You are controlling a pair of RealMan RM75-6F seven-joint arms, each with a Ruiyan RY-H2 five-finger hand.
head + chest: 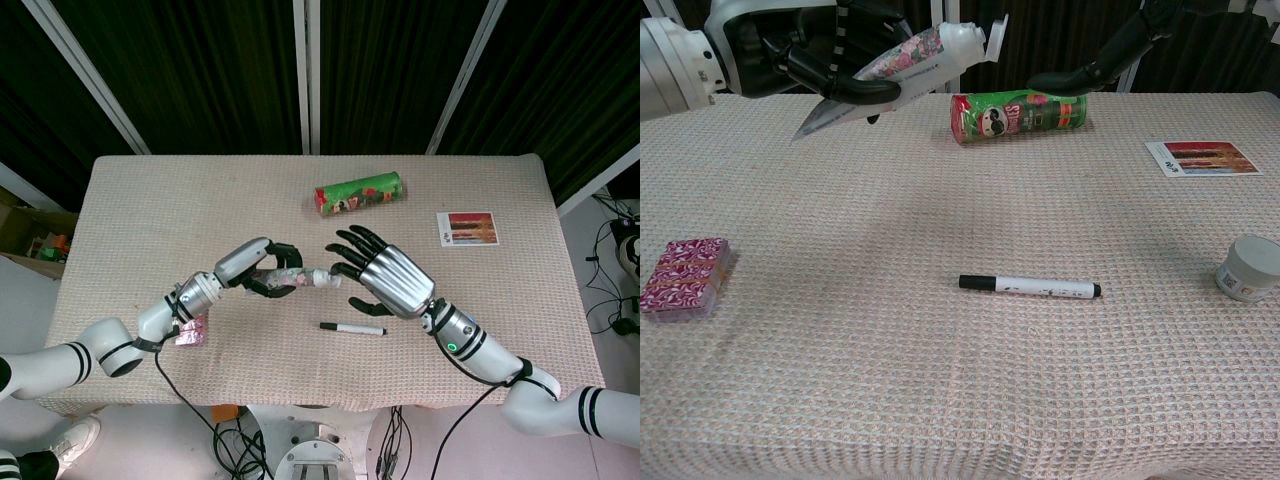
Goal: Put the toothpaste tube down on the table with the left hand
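Note:
My left hand (258, 268) (790, 50) grips the toothpaste tube (298, 280) (902, 68), a white tube with a pink flowered print and a white cap, and holds it well above the table (180, 215). The tube lies nearly level, its cap toward my right hand and its flat tail toward the left. My right hand (385, 278) hovers just right of the cap with fingers spread and nothing in it; the chest view shows only its dark fingers (1110, 62) at the top edge.
A black-capped white marker (352, 328) (1030, 286) lies mid-table, under the hands. A green chips can (358, 192) (1018, 112) lies on its side further back. A pink patterned box (685, 275) sits left, a photo card (467, 228) (1200, 157) right, a small white jar (1250, 268) near right.

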